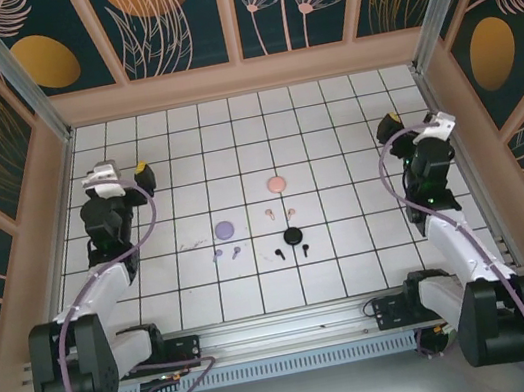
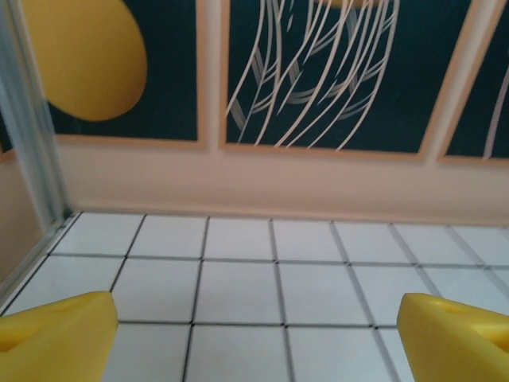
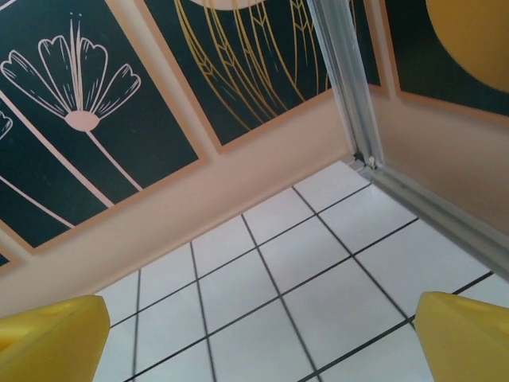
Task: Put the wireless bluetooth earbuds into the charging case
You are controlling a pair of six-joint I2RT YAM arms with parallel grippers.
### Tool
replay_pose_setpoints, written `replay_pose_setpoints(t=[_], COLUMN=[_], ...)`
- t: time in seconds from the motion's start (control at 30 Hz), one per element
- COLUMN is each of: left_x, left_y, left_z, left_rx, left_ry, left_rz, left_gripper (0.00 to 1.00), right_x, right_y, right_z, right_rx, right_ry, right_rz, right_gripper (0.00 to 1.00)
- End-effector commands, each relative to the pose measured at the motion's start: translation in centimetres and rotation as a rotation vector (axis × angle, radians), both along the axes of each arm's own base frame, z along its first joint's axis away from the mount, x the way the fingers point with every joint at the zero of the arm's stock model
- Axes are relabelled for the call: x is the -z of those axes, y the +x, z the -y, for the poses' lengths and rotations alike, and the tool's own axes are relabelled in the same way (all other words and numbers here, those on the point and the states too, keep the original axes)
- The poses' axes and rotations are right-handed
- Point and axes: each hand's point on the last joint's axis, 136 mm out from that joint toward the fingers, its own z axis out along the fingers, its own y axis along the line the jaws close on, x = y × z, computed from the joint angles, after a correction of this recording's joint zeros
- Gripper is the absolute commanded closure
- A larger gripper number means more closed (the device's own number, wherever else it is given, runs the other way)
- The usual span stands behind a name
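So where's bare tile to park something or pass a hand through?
Free: far rows behind the pink case, between left gripper and right gripper; near rows, robot-side of the black earbuds; the strip from the black case to the right arm. Crowded: the centre cluster, from the lilac case across to the black case.

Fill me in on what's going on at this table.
Nothing is being handled yet. The left arm and right arm hang near the sides of the table, jaws open and empty. In the middle lie a lilac case, a pink case and a black case, each with its matching pair of earbuds loose on the tiles beside it.
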Motion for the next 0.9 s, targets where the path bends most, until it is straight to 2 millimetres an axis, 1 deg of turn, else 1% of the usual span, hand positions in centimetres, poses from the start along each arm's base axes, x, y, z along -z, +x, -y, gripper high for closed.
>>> replay_pose_setpoints(t=[0.0, 0.07, 0.1, 0.2, 0.27, 0.3, 0.37, 0.4, 0.47, 0.53, 0.6, 0.73, 0.87], left_x=[-2.5, -3.0, -2.8, -1.8, -0.5, 0.3, 1.8, 2.6, 3.6, 4.3, 4.6, 5.3, 6.7], left_y=[-0.4, -0.4, -0.3, -0.3, -0.3, -0.3, -0.3, -0.3, -0.5, -0.8, -1.0, -1.4, -1.7], left_z=[1.4, 2.4, 2.6, 3.2, 3.5, 3.7, 4.3, 4.8, 5.8, 6.4, 6.9, 7.9, 8.1], left_rx=[0.089, 0.138, 0.144, 0.155, 0.149, 0.146, 0.152, 0.170, 0.200, 0.206, 0.203, 0.181, 0.105], left_ry=[-0.174, -0.273, -0.321, -0.460, -0.535, -0.563, -0.594, -0.609, -0.652, -0.679, -0.687, -0.674, -0.628], left_rz=[0.010, -0.014, -0.036, -0.112, -0.182, -0.232, -0.336, -0.381, -0.440, -0.470, -0.482, -0.503, -0.548], left_gripper=[0.07, 0.05, 0.03, 0.01, 0.01, 0.01, 0.01, 0.03, 0.05, 0.06, 0.06, 0.08, 0.08], right_x=[2.9, 3.3, 3.7, 4.7, 5.6, 6.3, 7.9, 9.0, 10.8, 12.2, 13.0, 13.6, 14.0], right_y=[-0.5, -0.5, -0.7, -2.0, -3.3, -4.0, -5.6, -6.6, -8.3, -9.6, -10.6, -11.5, -12.1], right_z=[-1.6, -4.2, -5.2, -9.3, -12.0, -12.8, -14.8, -15.7, -17.7, -19.0, -20.6, -22.7, -24.0], right_rx=[-0.068, -0.189, -0.218, -0.339, -0.407, -0.417, -0.458, -0.460, -0.491, -0.487, -0.506, -0.506, -0.490], right_ry=[0.122, 0.144, 0.156, 0.137, 0.124, 0.126, 0.133, 0.142, 0.140, 0.117, 0.085, 0.030, -0.040], right_rz=[-0.205, -0.272, -0.308, -0.408, -0.480, -0.521, -0.608, -0.666, -0.752, -0.820, -0.869, -0.929, -0.983], right_gripper=[0.01, 0.01, 0.02, 0.05, 0.07, 0.07, 0.11, 0.12, 0.15, 0.15, 0.16, 0.17, 0.17])
